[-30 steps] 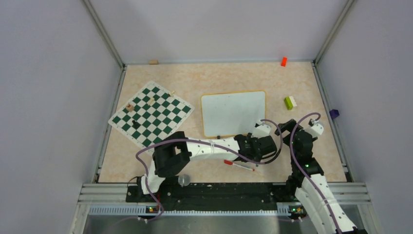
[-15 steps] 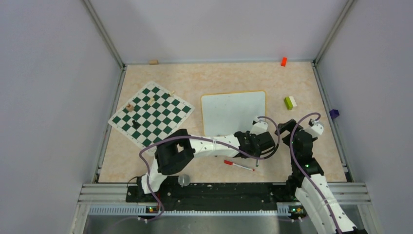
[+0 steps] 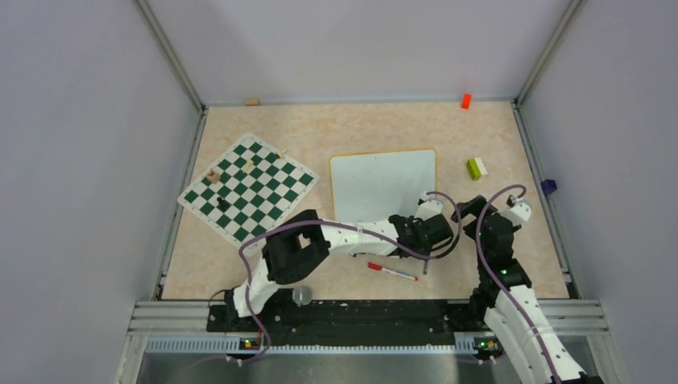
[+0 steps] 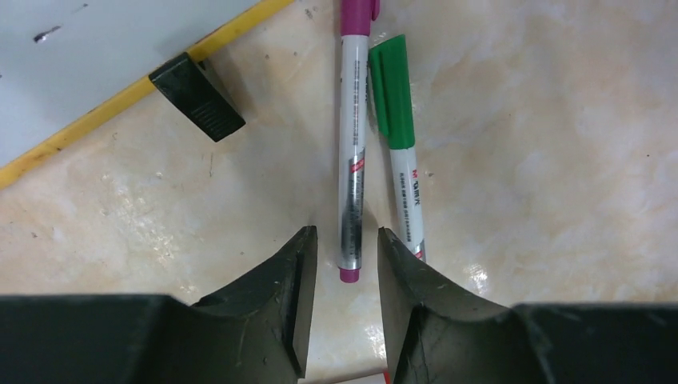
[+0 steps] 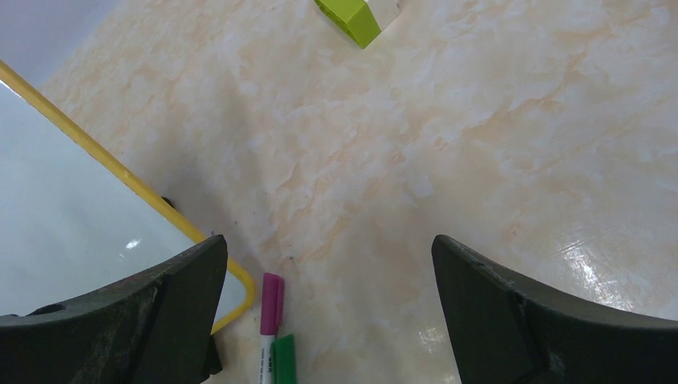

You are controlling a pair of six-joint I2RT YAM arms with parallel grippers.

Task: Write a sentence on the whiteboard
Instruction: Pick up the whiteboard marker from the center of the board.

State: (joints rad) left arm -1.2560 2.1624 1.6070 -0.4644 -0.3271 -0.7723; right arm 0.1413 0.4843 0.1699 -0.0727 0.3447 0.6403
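The whiteboard (image 3: 384,186) lies flat mid-table, white with a yellow frame (image 4: 96,112) and a black clip (image 4: 196,96). Its face is blank and the sentence is not in view. Just off its near right corner a purple marker (image 4: 352,160) and a green marker (image 4: 396,152) lie side by side, both capped (image 5: 270,302). My left gripper (image 4: 345,236) hangs over the purple marker's tail end. Its jaws are narrow but open, one on each side of that end, not touching it. My right gripper (image 5: 328,248) stands wide open and empty to the right of the board's corner (image 5: 64,200).
A red-capped pen (image 3: 392,272) lies near the front edge. A green-and-white chessboard mat (image 3: 248,188) with a few pieces sits at the left. A lime-and-white block (image 3: 476,168), an orange block (image 3: 465,101) and a purple piece (image 3: 548,186) are at the right.
My left gripper has edged slightly toward the board's corner and its jaws have narrowed around the purple marker's end. The right arm has not moved.
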